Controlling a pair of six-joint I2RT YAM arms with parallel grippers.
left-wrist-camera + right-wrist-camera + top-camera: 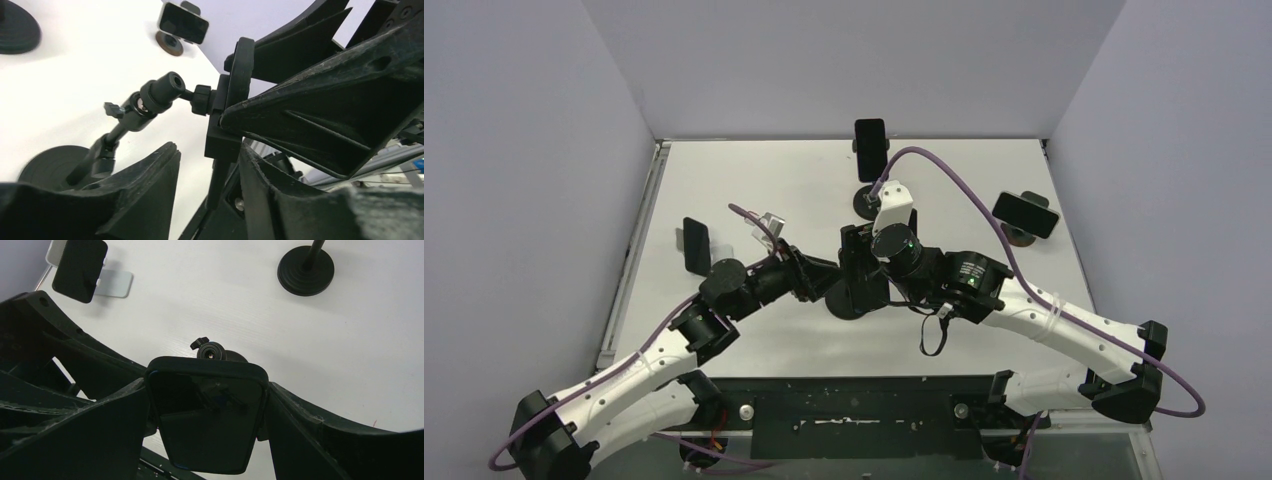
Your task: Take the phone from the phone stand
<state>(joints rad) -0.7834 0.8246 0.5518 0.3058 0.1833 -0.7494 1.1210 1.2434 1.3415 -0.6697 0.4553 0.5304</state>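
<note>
worktop (754, 180): white, carrying four stands. the far stand (869, 160), right stand (1024, 215) and left stand (694, 245) each hold a phone and sit well apart from the work. both arms converge on the middle phone stand (145, 102).

phone (206, 425): seated in the cradle (220, 137) of the middle stand, portrait way up, screen dark. not yet removed.

right claw (207, 392): one finger lies against each long edge of the phone, so it is gripping the phone. judged reason: a side grip lets the phone be drawn out of the cradle.

left claw (209, 150): part-open around the lower part of the cradle. one finger touches it and a gap shows at the other, so no clamp is confirmed. judged purpose: to brace the stand against the pull.

round base (50, 165): rests flat on the worktop. risk noted: unbraced, the stand may rise or tip with the phone.
</note>
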